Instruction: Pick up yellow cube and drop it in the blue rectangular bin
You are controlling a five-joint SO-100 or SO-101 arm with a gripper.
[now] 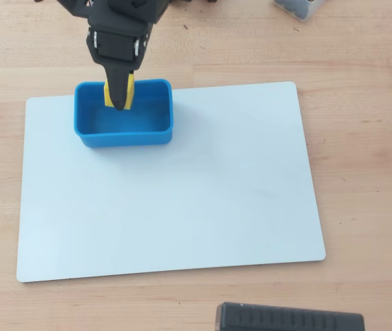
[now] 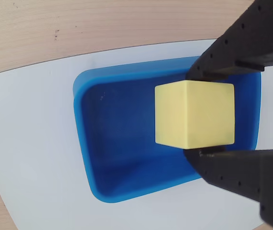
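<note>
The yellow cube is clamped between my black gripper's two fingers and hangs above the inside of the blue rectangular bin. In the overhead view the gripper reaches down from the top edge over the bin's back half, with the yellow cube showing on both sides of the finger. The blue bin stands on the top left corner of a white board. The bin's floor looks bare.
The white board lies on a wooden table. A black ridged object sits at the bottom edge. A clear container is at the top right edge.
</note>
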